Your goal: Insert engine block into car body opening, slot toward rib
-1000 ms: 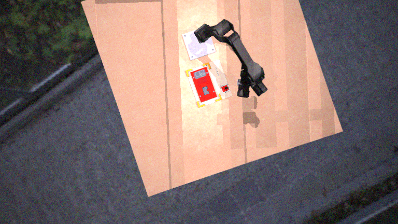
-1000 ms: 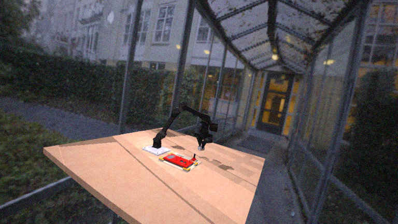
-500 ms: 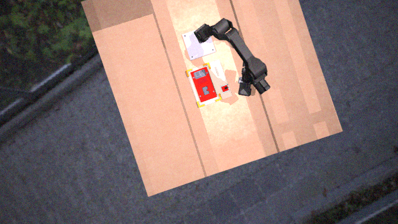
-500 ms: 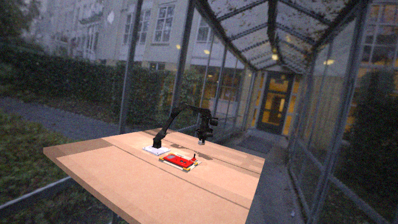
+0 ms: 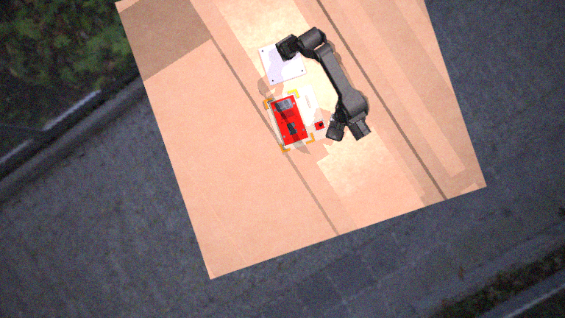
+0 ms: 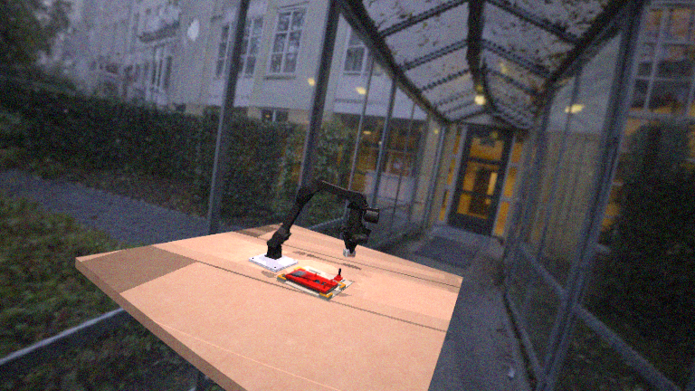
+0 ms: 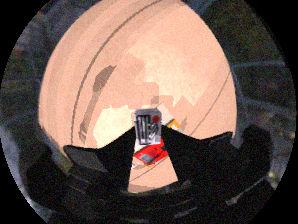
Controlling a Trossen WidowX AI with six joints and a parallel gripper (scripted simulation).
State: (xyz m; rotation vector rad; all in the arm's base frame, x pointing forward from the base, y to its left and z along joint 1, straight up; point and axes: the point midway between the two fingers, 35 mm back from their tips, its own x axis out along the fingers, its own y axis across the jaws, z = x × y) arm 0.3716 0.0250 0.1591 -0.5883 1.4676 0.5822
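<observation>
Exterior view: gripper (image 6: 348, 246) (image 7: 148, 128), part-closed on engine block (image 6: 348, 252) (image 7: 148, 127), raised; carrying stage; next, align over car body (image 5: 289, 119) (image 6: 310, 281) (image 7: 151, 154).

The black arm (image 5: 335, 73) (image 6: 330, 186) arches up from near the table's far edge (elbow bent high), its gripper (image 6: 348, 249) (image 7: 148, 128) pointing down above the surface, fingers clamped on something.
</observation>
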